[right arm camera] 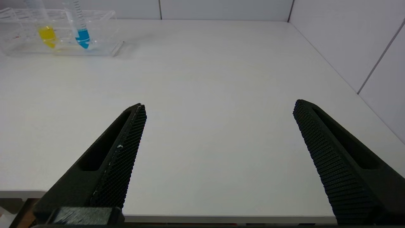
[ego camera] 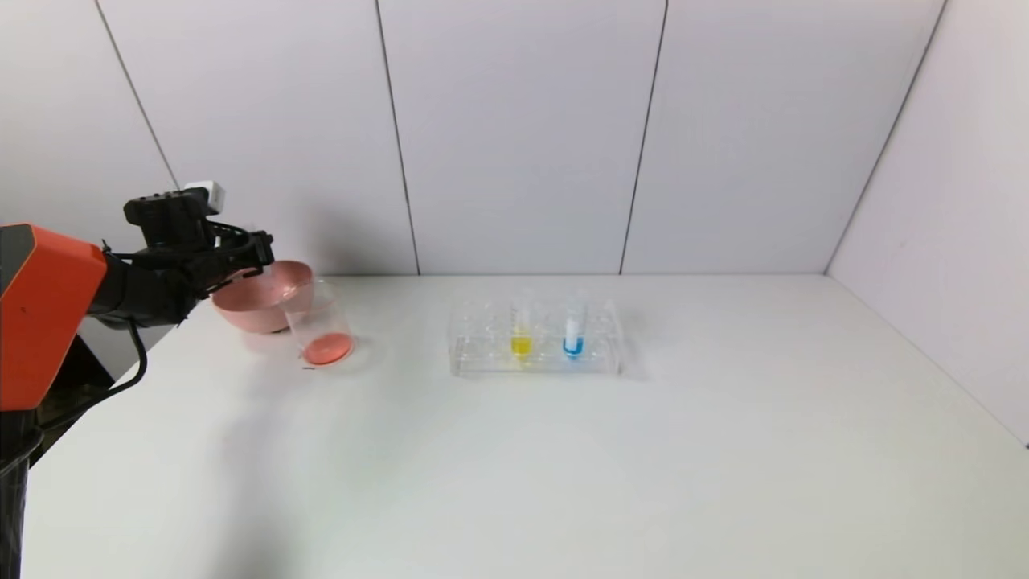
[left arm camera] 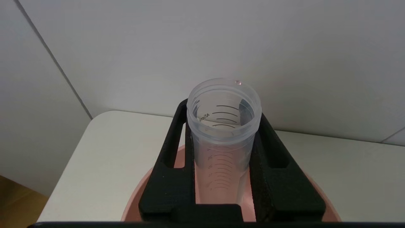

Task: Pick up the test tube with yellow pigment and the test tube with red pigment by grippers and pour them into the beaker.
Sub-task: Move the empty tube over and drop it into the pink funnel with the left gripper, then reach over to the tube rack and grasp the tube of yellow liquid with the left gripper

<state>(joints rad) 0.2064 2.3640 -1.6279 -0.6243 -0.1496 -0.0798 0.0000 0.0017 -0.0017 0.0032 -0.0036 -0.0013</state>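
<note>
- Left gripper clamped on the emptied red tube, held above the pink bowl at the table's far-left corner.
- Beaker, just beside the bowl, holds red liquid.
- Yellow tube sits in the rack, mid-table toward the far edge.
- Right gripper open, near edge, idle.
- Judgement: red pour done; next, drop the empty into the bowl, then grab yellow.

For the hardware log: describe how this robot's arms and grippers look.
The left arm has an orange housing, black links and a looping black cable. The left gripper is black with a small white box on top. The right gripper has two long, tapered black fingers with slotted sides and cross-hatched inner faces.
</note>
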